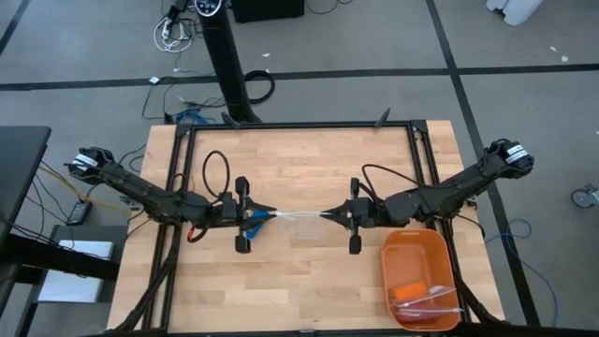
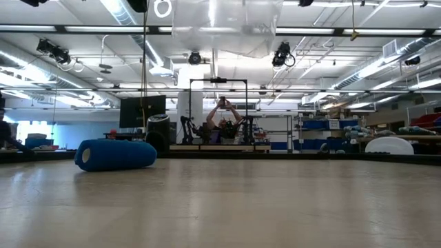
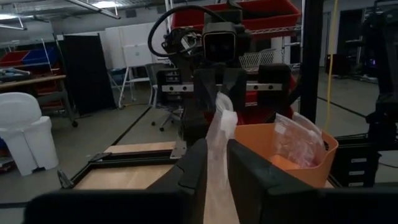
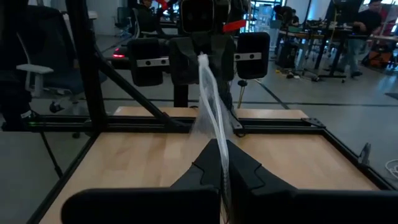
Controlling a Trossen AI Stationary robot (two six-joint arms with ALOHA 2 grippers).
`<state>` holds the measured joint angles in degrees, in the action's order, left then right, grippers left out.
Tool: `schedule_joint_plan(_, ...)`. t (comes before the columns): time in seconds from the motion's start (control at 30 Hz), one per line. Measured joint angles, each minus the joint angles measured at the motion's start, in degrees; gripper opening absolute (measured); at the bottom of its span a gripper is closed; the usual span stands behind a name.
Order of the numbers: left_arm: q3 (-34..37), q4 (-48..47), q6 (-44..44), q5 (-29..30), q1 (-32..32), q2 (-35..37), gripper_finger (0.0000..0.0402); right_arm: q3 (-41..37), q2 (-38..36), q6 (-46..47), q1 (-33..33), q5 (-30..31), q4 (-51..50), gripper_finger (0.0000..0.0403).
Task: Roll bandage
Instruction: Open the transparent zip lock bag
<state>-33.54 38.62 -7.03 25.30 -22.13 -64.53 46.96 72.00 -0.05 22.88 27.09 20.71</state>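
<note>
Bandage [image 2: 114, 154], a bright blue roll, lies on its side on the wooden bench [image 1: 309, 159]. In the low view it sits alone on the surface with one round end turned partly toward the camera. From above, only a little blue [image 1: 251, 221] shows, right at the base of the left hand's fingers. The roll does not touch that hand.

The left arm reaches in from the left edge of the bench. Its hand [image 1: 270, 215] points toward the middle, and in its own wrist view the two dark fingers [image 3: 193, 171] close in on a clear plastic bag [image 1: 298, 215] from both sides.

That bag runs as a thin, pulled-out strip from the left hand to the right hand, held off the bench between them.

The right hand [image 1: 325, 216] faces the left one from just across the middle. Its fingers [image 4: 245, 168] are drawn together, with the bag's film pinched between them and rising from their tips.

Farther right, near the bench's front corner, stands an orange tray [image 1: 384, 271]. Crinkled clear plastic and something orange lie inside it.
</note>
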Motion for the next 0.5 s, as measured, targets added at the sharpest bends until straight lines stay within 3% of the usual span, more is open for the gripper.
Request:
schedule_joint_plan(0.23,0.0,-0.1,0.0,0.0,0.0,-0.1,0.001,0.0,0.0,0.5,-1.3,-1.0,0.0,0.0)
schedule_joint_plan(0.5,-0.1,2.0,2.6,1.7,1.5,-3.5,0.0004,0.0,0.0,1.4,-3.9,-5.8,0.6,0.0)
